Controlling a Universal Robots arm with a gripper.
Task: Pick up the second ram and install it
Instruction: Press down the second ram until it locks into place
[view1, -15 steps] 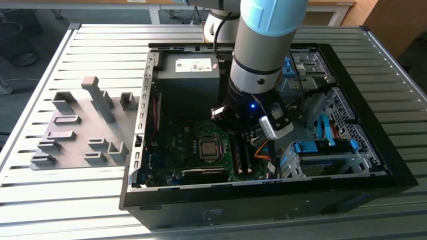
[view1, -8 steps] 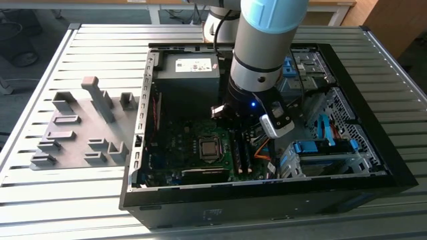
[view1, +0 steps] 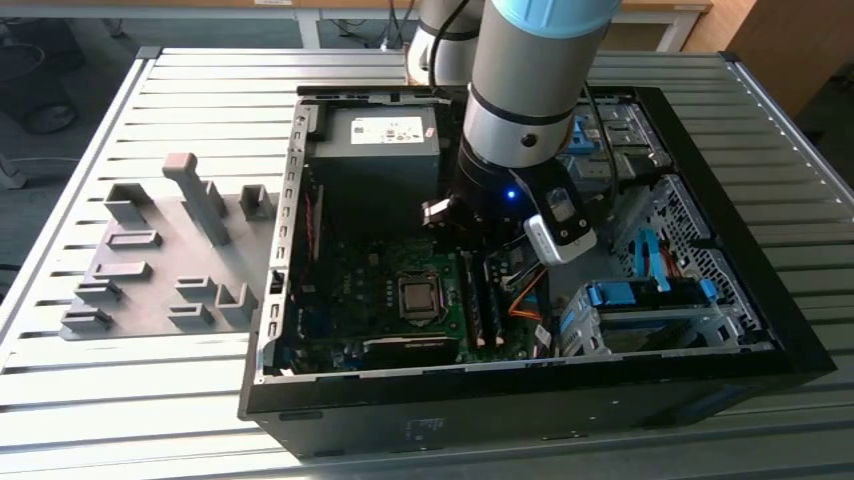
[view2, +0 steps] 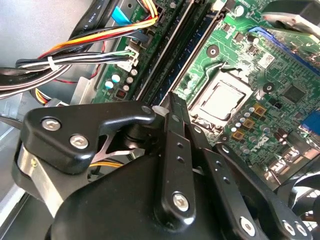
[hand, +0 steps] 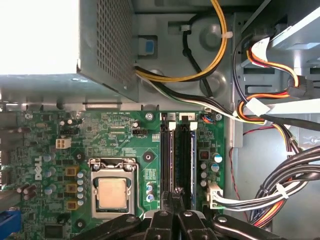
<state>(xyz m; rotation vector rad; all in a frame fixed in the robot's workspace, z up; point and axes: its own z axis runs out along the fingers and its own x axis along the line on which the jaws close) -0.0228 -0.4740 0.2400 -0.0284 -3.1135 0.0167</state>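
Observation:
My gripper (hand: 175, 199) hangs low inside the open PC case (view1: 747, 300), right over the far end of the two long black memory slots (hand: 179, 155) on the green motherboard (hand: 120, 135). Its fingers (view2: 174, 107) are pressed together, with nothing visible between them. In the exterior view two narrow strips (view1: 483, 300) stand side by side in those slots, just below the gripper (view1: 465, 240). I cannot tell which of them is the second ram. White latches (hand: 171, 125) sit at the slots' far ends.
The processor socket (hand: 112, 192) lies beside the slots. Bundled cables (hand: 280, 185) run on their other side, and the power supply box (view1: 380, 135) sits at the back. Blue drive cages (view1: 641, 305) fill the exterior view's right. Grey holder blocks (view1: 174, 250) stand outside the case.

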